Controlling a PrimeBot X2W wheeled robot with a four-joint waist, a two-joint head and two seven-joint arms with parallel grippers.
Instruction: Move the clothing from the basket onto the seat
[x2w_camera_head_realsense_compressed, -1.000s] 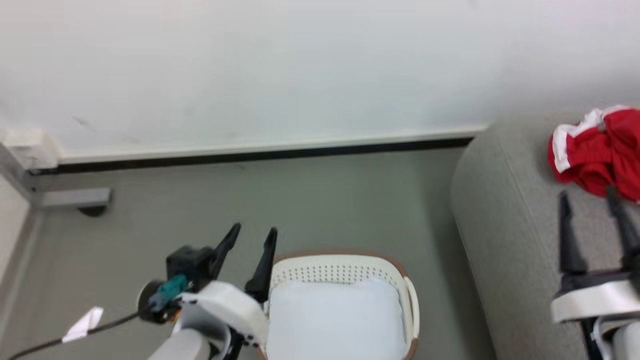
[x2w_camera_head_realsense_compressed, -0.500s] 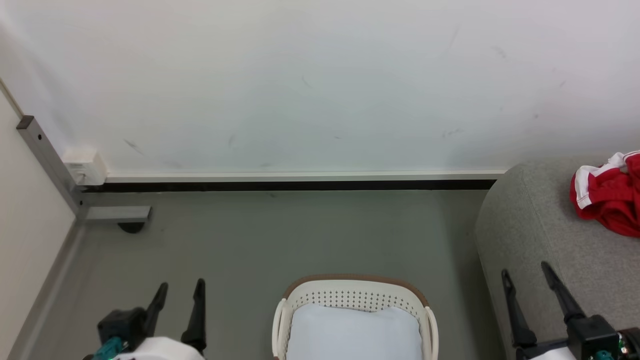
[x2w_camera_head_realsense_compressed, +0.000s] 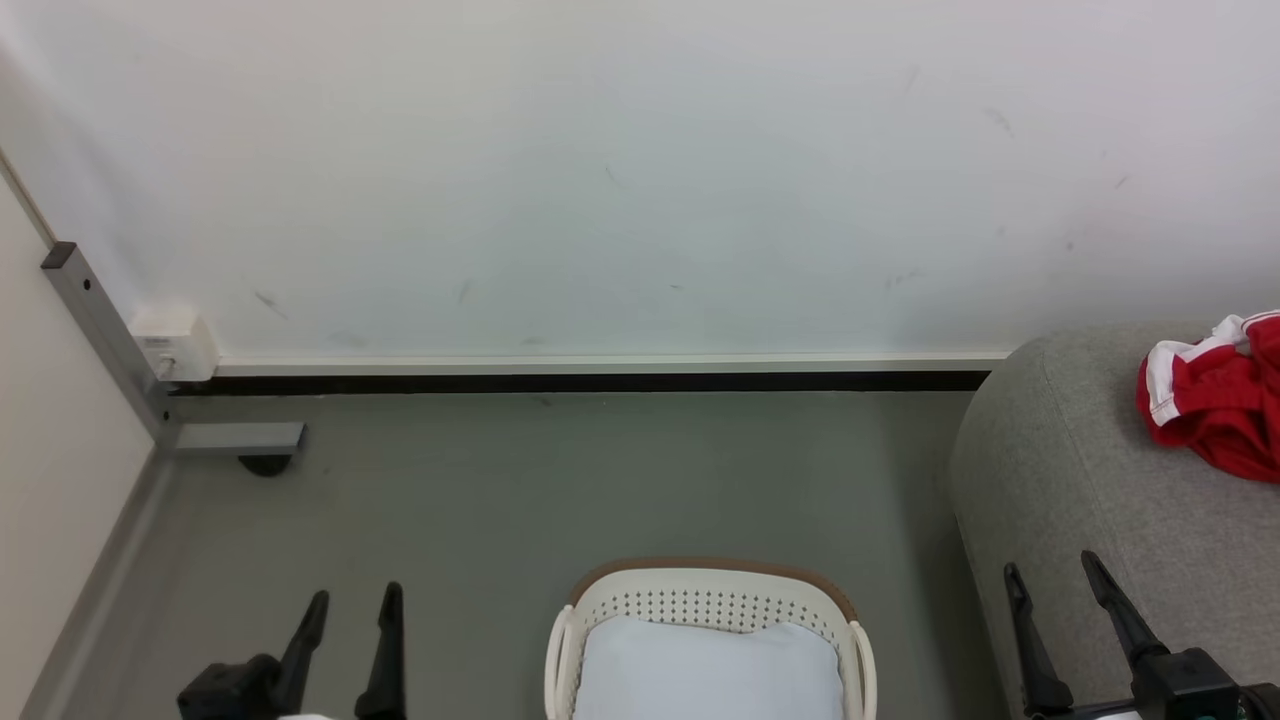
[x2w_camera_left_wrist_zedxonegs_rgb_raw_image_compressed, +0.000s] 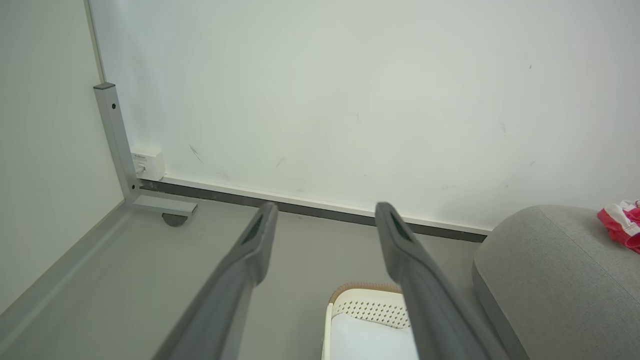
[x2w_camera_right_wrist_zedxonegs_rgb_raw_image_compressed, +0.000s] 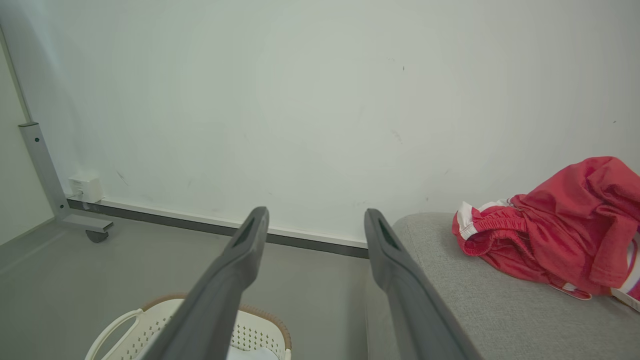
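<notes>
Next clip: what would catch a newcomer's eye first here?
The red clothing heaped on the grey seat at the right stands out most. Low in the head view's middle sits the basket with a pale sheet inside. The left gripper and right gripper flank it, open and empty.

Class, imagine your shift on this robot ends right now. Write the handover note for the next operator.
Pincers: left pincer open and empty, over the floor left of the basket; right pincer open and empty, by the near edge of the seat.
Things: the clothing lies in a red heap on the seat, apart from both pincers; the basket stands on the floor beside the seat, with a pale sheet in the part in view.
Done: clothing appears moved.
Left: probably nothing; check the basket's cut-off near part.
</notes>
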